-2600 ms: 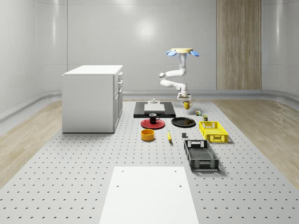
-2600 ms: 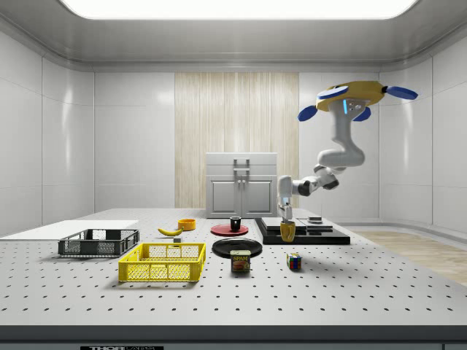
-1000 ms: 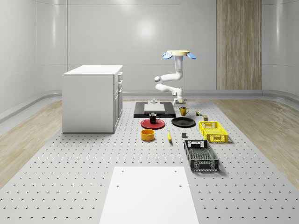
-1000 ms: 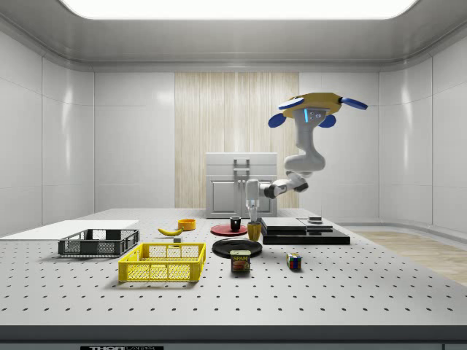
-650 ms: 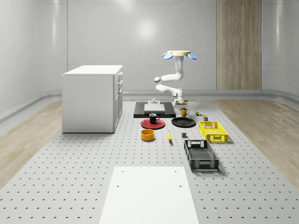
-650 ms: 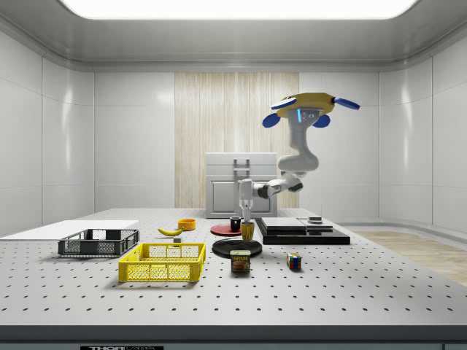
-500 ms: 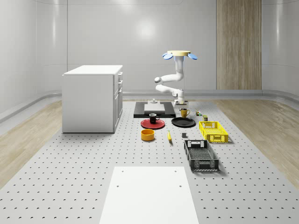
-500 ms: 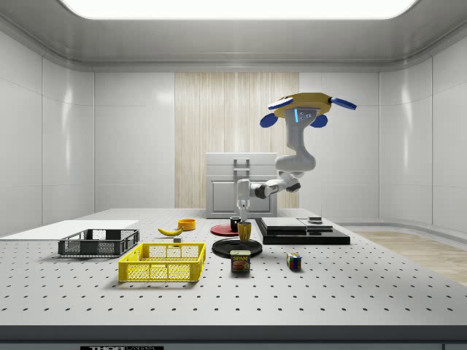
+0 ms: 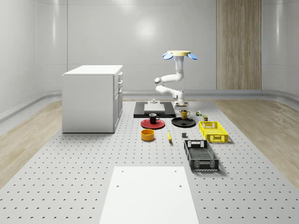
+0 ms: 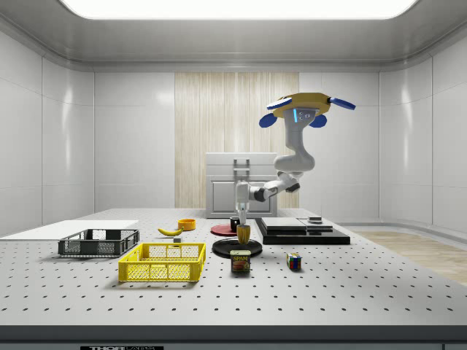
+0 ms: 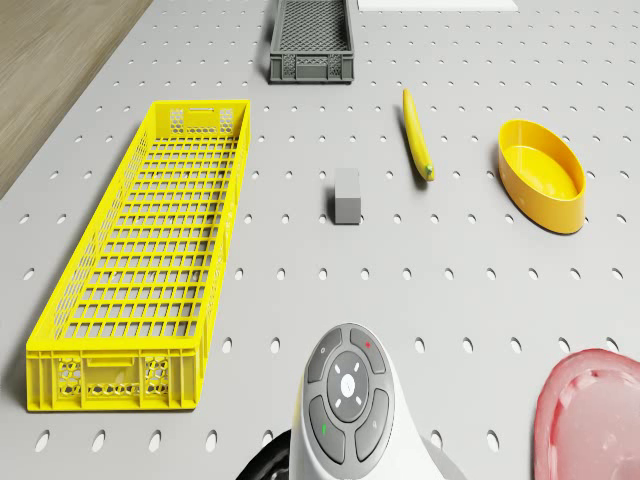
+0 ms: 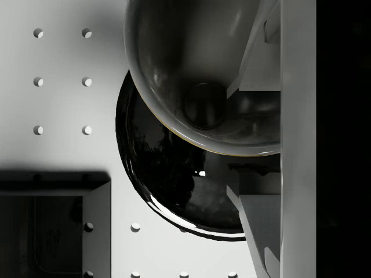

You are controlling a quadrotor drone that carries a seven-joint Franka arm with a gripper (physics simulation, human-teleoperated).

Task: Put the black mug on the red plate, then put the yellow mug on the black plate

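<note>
The claw (image 10: 243, 224) is open, with its fingers either side of the rim of the yellow mug (image 10: 244, 233), which is upright directly over the black plate (image 10: 237, 249); whether the mug's base touches the plate cannot be determined from the side view. In the wrist view the mug's interior (image 12: 203, 75) sits between the fingers (image 12: 261, 58), with the glossy black plate (image 12: 168, 174) directly beneath. In the whole-scene view the yellow mug (image 9: 185, 114) is at the plate's far edge (image 9: 183, 122). Beside the claw, toward the whole-scene view's left, the black mug (image 9: 153, 118) stands on the red plate (image 9: 153, 124). Nearer the camera than the claw lie a yellow bowl (image 9: 148, 135), a banana (image 9: 169, 136), a yellow crate (image 9: 213, 131) and a black crate (image 9: 201, 155). Behind the claw is a black tray (image 9: 154, 109), and further left a white cabinet (image 9: 92, 98). The arm (image 10: 288, 169) rises from the claw to the drone (image 10: 307, 107), which hovers high above the surface (image 9: 70, 172), over the black tray.
</note>
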